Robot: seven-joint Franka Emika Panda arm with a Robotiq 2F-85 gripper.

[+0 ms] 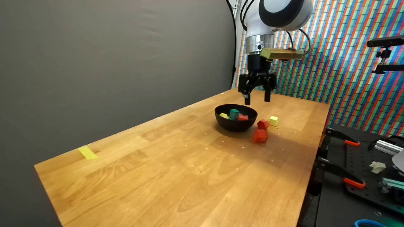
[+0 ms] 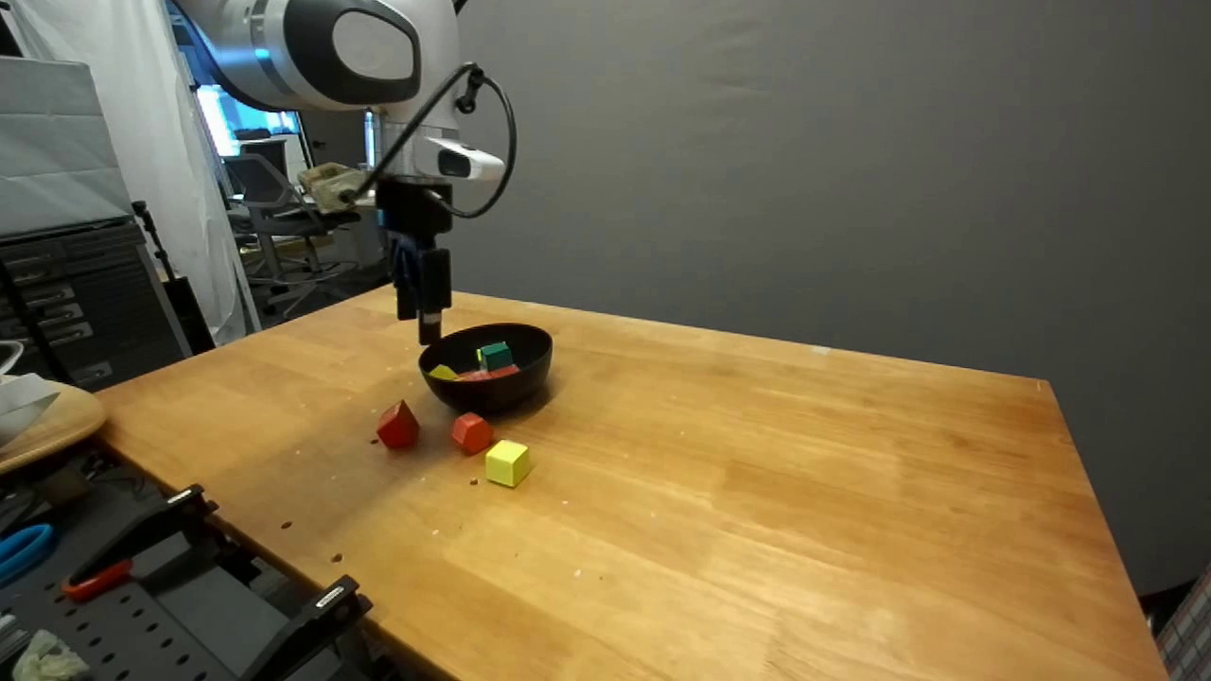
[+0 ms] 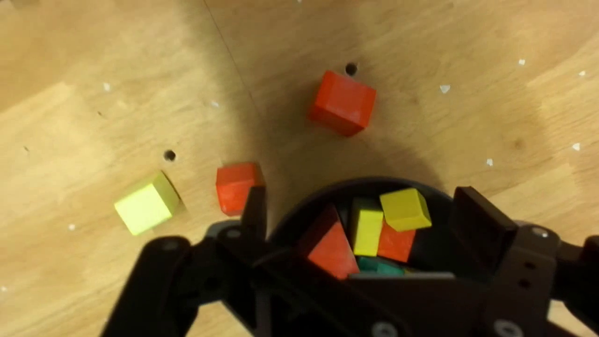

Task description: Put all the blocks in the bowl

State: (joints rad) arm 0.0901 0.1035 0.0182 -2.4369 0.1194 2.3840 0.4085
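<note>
In an exterior view the gripper (image 1: 257, 99) hangs above the level of the bowl (image 1: 236, 125), jaws spread with nothing between them, a stance that would serve equally for a release or the next pick. The bowl stands upright on the table (image 1: 151, 170) to gather the blocks (image 1: 242, 117): its curved wall pens them in, and a green block (image 1: 234, 114) rides high, presumably propped by those beneath. Outside lie an end red block (image 1: 260, 136), a middle red block (image 1: 263, 124) and a yellow cube (image 1: 273, 121). (The yellow strip (image 1: 88, 152) lies flat, more likely a marker than anything to collect.)

In an exterior view the loose three, the end red block (image 2: 398, 426) among them, sit near the bowl and apart from each other; flat faces probably keep them steady, and the gaps should leave room for a grip. The gripper shows edge-on there, so its spread cannot be read.

In the wrist view the fingers (image 3: 482, 217) stand wide, either side of part of the bowl. Inside it lies a red wedge (image 3: 334, 252), and a tilted yellow block (image 3: 405, 209) seems to rest on a red piece (image 3: 397, 241), which would explain its slant. The gripper hides the rest, so I cannot count what the bowl holds. With three blocks outside, the task looks more than half done.
</note>
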